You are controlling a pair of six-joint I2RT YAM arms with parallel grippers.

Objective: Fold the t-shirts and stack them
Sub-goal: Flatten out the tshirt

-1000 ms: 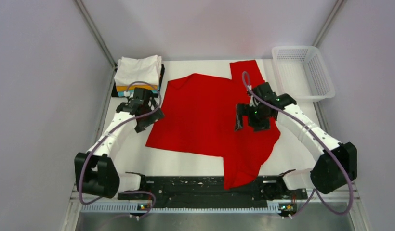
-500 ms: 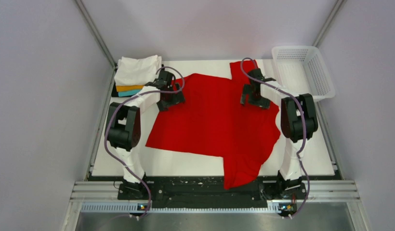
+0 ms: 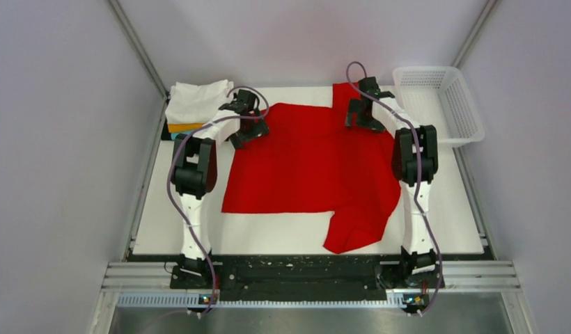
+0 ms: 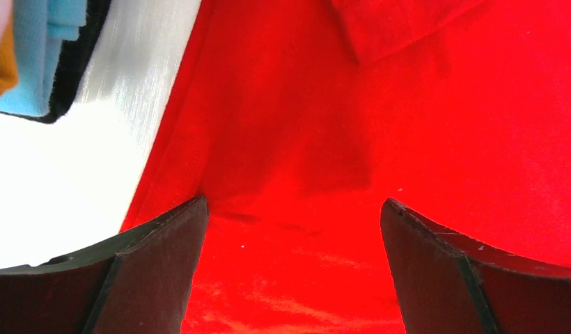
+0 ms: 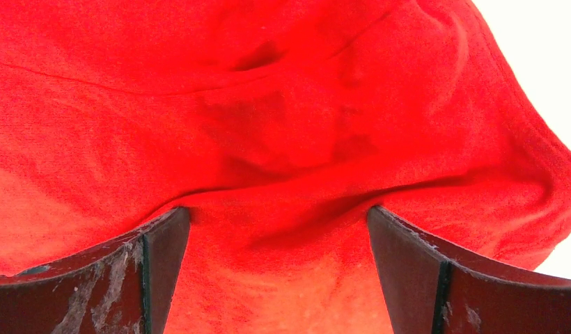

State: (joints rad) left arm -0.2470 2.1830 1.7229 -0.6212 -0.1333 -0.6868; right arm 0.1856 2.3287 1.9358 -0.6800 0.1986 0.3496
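Observation:
The red t-shirt (image 3: 310,167) lies spread on the white table, one sleeve bunched at the near right. My left gripper (image 3: 246,129) stands over its far left part, next to the folded stack (image 3: 198,104) of white, orange and teal shirts. In the left wrist view my left gripper (image 4: 293,205) is open, its fingertips down on the red cloth (image 4: 408,104). My right gripper (image 3: 358,115) stands over the shirt's far right part. In the right wrist view it (image 5: 277,212) is open, and the red cloth (image 5: 283,104) wrinkles between its fingertips.
A white mesh basket (image 3: 439,104) stands at the back right, close to my right arm. The folded stack's teal and orange layers (image 4: 53,62) show at the top left of the left wrist view, on a black base. Grey walls close in the table.
Both arms have stretched toward the back of the table, onto the shirt's far part. The shirt's near edge and hanging sleeve have slid away from the front edge.

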